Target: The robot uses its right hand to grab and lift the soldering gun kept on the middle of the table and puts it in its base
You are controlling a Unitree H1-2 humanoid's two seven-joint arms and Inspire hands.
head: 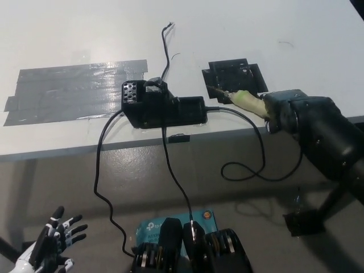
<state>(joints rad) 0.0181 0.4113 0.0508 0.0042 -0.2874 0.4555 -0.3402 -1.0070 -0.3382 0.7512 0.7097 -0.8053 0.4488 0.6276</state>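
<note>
The soldering gun (245, 100) has a pale yellow-green handle and a thin metal tip. My black right hand (291, 111) is shut on its handle at the table's front right. The tip points left and lies over the front edge of the flat black base (234, 76) on the white table (239, 28). A black cable (250, 148) runs from the gun to the black box (162, 107) and loops down past the table edge. My white left hand (50, 247) hangs open at the lower left, below the table.
A wide patch of grey tape (74, 90) covers the table's left part. A thin black wire (165, 48) runs back from the box. More cables (102, 170) drop over the front edge toward a teal device (196, 219) on the floor.
</note>
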